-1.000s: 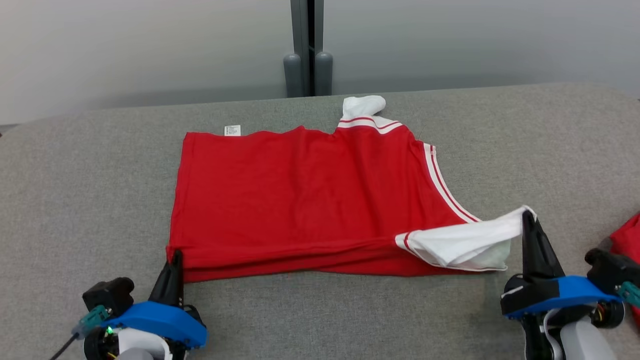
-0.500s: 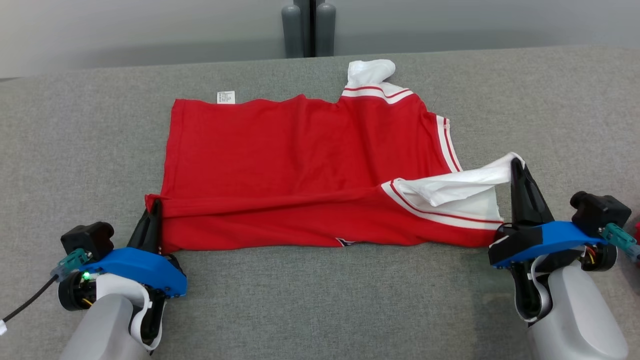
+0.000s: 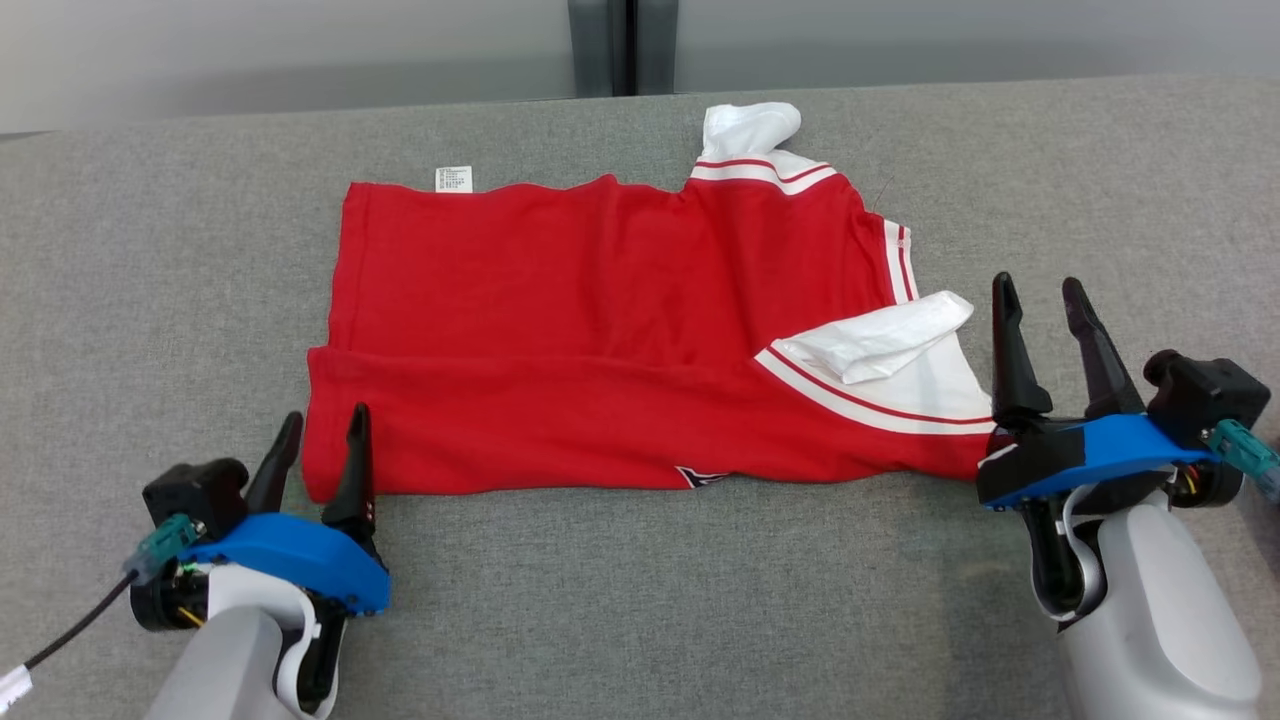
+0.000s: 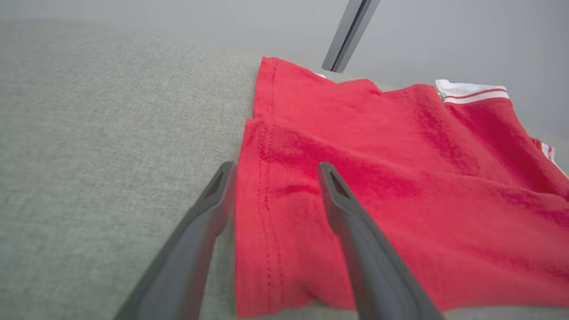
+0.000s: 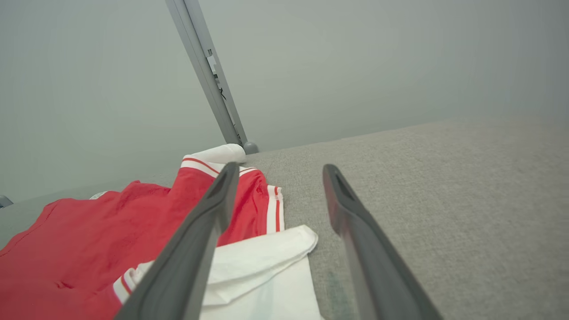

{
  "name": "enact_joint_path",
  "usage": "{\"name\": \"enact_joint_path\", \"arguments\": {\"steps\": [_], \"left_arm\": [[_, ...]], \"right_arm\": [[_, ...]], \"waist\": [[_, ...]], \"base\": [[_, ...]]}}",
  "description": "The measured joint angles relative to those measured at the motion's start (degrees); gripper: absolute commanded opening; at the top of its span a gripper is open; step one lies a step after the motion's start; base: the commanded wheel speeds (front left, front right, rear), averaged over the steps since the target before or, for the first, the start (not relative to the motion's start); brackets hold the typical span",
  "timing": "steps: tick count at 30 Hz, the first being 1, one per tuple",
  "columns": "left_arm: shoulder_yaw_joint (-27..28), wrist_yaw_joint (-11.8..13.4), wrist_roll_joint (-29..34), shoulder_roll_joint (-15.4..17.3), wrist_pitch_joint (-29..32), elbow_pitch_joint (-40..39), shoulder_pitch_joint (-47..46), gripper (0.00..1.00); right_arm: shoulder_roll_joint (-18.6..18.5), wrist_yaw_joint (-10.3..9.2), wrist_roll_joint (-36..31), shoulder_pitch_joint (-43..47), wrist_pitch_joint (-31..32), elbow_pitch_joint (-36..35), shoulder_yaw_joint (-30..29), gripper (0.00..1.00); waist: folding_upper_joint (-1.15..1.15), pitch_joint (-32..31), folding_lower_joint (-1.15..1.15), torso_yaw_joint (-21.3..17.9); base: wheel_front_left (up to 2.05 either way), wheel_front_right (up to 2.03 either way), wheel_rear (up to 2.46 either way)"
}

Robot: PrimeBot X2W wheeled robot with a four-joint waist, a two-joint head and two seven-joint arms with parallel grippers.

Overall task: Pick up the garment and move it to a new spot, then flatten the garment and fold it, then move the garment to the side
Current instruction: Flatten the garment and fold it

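The garment (image 3: pixel 600 300) is a red shirt with white, red-striped sleeves, lying spread on the grey table (image 3: pixel 640 600). Its near edge is folded back over the body. My left gripper (image 3: pixel 325 420) stands open at the folded near-left corner; in the left wrist view that hem (image 4: pixel 266 204) lies loose between the left gripper's (image 4: pixel 275 169) spread fingers. My right gripper (image 3: pixel 1036 285) is open just right of the white sleeve (image 3: pixel 880 345), holding nothing. In the right wrist view the right gripper (image 5: pixel 280 169) points past the sleeve (image 5: pixel 266 249) and the garment (image 5: pixel 89 249) on its left.
A grey post (image 3: pixel 620 45) stands against the pale wall behind the table's far edge. A small white label (image 3: pixel 453 179) sticks out at the shirt's far-left hem. Bare grey cloth surface lies on every side of the shirt.
Both grippers have opened and let go of the garment. The near edge and the white sleeve have dropped onto the shirt's body. The head camera has tilted down slightly.
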Motion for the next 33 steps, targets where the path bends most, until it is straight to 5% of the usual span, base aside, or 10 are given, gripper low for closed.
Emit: {"name": "enact_joint_path", "arguments": {"steps": [16, 17, 19, 29, 30, 31, 32, 33], "left_arm": [[-8.7, 0.0, -6.4, 3.0, -0.4, 5.0, 2.5, 1.0], [-10.0, 0.1, -7.0, 3.4, -0.2, 5.4, 2.2, 0.61], [-12.2, 0.2, -8.2, 4.0, 0.0, 5.6, 1.7, 0.0], [-21.6, 0.2, -15.1, 6.0, 0.9, 4.1, -0.3, 0.0], [-22.3, 0.2, -15.9, 6.3, 0.8, 3.9, -0.4, 0.0], [-23.1, 0.2, -16.5, 6.6, 0.7, 3.6, -0.6, 0.0], [-23.7, 0.2, -17.2, 6.9, 0.6, 3.3, -0.6, 0.0], [-24.6, 0.2, -17.9, 7.2, 0.5, 2.5, -0.6, 0.0]], "right_arm": [[0.0, 0.0, -4.4, 6.2, 0.0, 2.2, 1.6, 1.0], [-0.1, 0.0, -5.0, 6.3, 0.0, 2.9, 2.0, 1.0], [-0.1, 0.0, -6.6, 6.6, 0.0, 5.0, 2.5, 1.0], [-0.2, -0.01, -8.8, 3.9, -0.2, 17.3, 2.2, 1.0], [-0.3, -0.02, -8.1, 3.1, -0.3, 18.6, 2.9, 0.73], [-0.5, -0.05, -7.5, 2.6, -0.4, 19.5, 3.7, 0.2], [-0.7, -0.11, -7.1, 1.9, -0.5, 20.3, 4.6, 0.2], [-0.8, -0.11, -6.7, 1.5, -0.5, 20.8, 5.2, 0.0]], "waist": [[-0.02, -0.9, -0.01, -2.9], [-0.02, -1.0, -0.01, -3.0], [-0.02, -1.1, -0.01, -3.2], [-0.02, -0.9, 0.0, -2.1], [-0.03, -0.8, 0.0, -1.9], [-0.02, -0.8, 0.0, -1.8], [-0.02, -0.7, -0.01, -1.6], [-0.02, -0.7, 0.0, -1.5]], "base": [[0.0, 0.0, 0.0], [0.0, 0.0, 0.0], [0.0, 0.0, 0.0], [0.0, 0.0, 0.0], [0.0, 0.0, 0.0], [0.0, 0.0, 0.0], [0.0, 0.0, 0.0], [0.0, 0.0, 0.0]]}}
